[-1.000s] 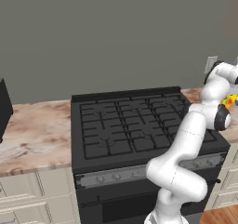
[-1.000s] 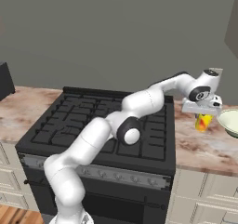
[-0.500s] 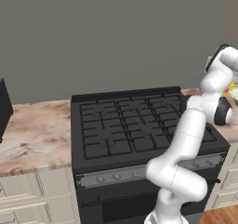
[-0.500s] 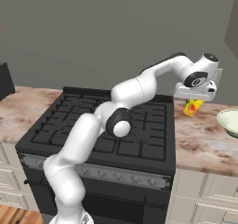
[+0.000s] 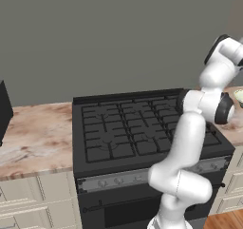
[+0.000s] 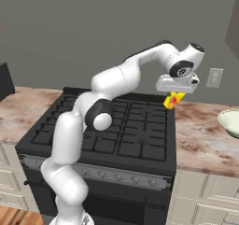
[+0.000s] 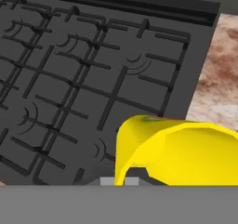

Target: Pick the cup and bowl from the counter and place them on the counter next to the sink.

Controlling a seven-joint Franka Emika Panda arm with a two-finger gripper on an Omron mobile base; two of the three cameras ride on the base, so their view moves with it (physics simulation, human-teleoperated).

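- gripper [image 6: 174, 98] pinches the yellow cup [image 6: 173, 100], lifted above the stove's [image 6: 107, 126] right edge
- cup's inside looks empty
- bowl [image 6: 230, 123] sits on the counter [image 6: 201, 135], interior partly visible

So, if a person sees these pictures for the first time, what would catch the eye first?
The bright yellow cup, held in the shut gripper up in the air over the right rear part of the black stove. Next, the white arm arching over the stove, and the pale bowl on the counter at the right.
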